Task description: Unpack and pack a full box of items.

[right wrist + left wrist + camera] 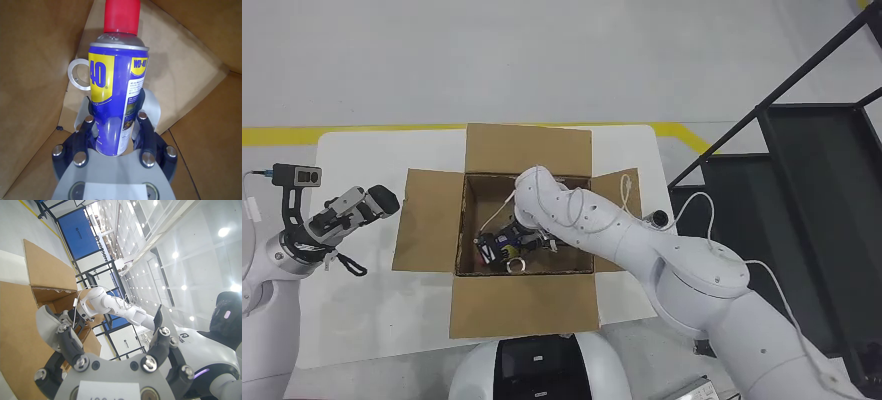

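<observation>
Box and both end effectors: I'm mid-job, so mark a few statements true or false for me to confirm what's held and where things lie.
1. The right end effector is shut on the can. True.
2. The can's cap is blue. False: it is red.
3. A ring lies on the floor of the box, partly behind the can. True.
4. The left end effector is down inside the box. False: it is outside the box, above the table, open and holding nothing.
5. The box flaps are folded shut. False: all four are spread open.
</observation>
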You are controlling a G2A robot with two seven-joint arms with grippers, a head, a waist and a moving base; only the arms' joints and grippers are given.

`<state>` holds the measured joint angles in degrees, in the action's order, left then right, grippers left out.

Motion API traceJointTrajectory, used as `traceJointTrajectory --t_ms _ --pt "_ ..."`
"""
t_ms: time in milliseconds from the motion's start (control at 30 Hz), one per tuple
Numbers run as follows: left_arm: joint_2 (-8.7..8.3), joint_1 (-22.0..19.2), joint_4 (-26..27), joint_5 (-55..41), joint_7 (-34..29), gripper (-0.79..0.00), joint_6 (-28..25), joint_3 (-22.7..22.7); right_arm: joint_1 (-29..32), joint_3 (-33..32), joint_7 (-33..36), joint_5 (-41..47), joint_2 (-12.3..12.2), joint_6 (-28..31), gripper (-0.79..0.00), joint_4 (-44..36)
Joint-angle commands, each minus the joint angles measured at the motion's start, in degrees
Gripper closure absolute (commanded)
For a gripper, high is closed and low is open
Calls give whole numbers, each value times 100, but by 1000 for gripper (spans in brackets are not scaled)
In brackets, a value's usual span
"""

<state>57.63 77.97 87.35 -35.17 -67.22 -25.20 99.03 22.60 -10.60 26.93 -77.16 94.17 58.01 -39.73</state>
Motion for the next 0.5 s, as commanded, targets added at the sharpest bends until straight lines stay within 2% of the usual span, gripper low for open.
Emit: traceJointTrajectory --t_ms 0,100,233,467 --pt "0 0 0 0 0 -785 0 0 -46 -1 -35 30 26 -1 0 32" --pt "0 0 0 0 0 -785 0 0 -117 7 -76 128 7 -1 0 -20" --pt "0 0 0 0 0 -785 0 0 -197 65 22 360 -136 -1 0 -234" --pt "0 0 0 0 0 -785 0 0 -282 -244 220 890 -696 -1 0 -955"
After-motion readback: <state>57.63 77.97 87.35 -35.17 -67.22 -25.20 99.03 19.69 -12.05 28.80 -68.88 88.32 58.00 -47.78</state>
